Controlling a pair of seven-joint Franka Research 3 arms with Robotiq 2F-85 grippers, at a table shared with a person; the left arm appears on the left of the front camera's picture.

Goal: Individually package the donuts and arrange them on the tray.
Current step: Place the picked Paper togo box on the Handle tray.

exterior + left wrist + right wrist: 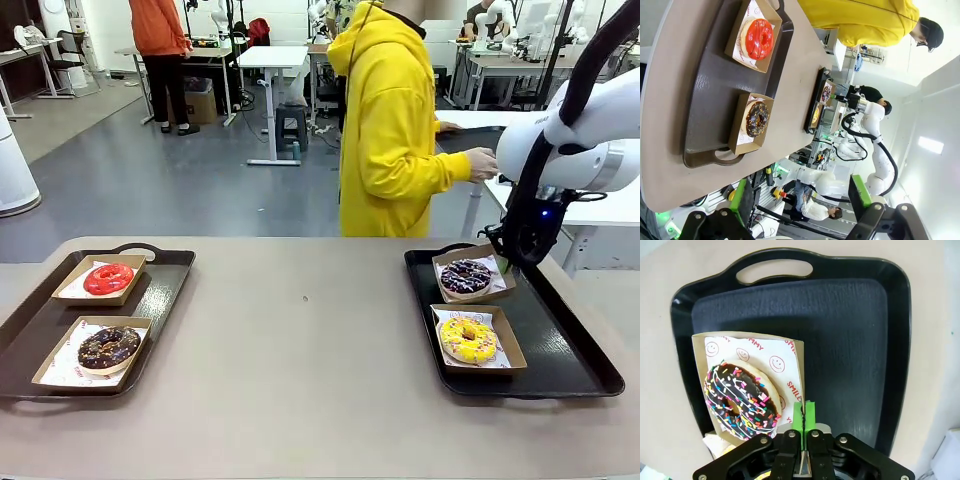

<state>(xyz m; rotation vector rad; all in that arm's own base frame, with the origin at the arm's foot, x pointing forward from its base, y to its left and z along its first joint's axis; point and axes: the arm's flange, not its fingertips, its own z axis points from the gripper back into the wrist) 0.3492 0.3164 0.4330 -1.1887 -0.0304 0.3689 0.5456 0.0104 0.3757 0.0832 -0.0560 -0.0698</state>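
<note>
The task looks almost finished. All four donuts sit each in its own shallow cardboard box, and all four boxes are on trays, so I judge that only the last placing remains.

The right gripper [803, 416] has its green pads pressed together on the edge of the box [752, 385] that holds the purple-and-white donut [741, 400]. In the front view this box [476, 272] sits at the far end of the right tray [560, 340], slightly tilted (I cannot tell if it already rests flat). What is left, I think, is to let go of this box and pull the arm back.

The left gripper [800, 200] hangs above the tabletop [300, 340] with its pads well apart and holds nothing.

Count: two dark trays, one at each side of the tabletop. On the left tray [170, 275] there are two boxes, with the red donut [108, 278] farther and the chocolate donut [109, 347] nearer. On the right tray there are also two boxes, with the purple-and-white donut farther and the yellow donut [468, 339] nearer. A person in a yellow hoodie [395, 130] stands at the far side, turned side-on.
</note>
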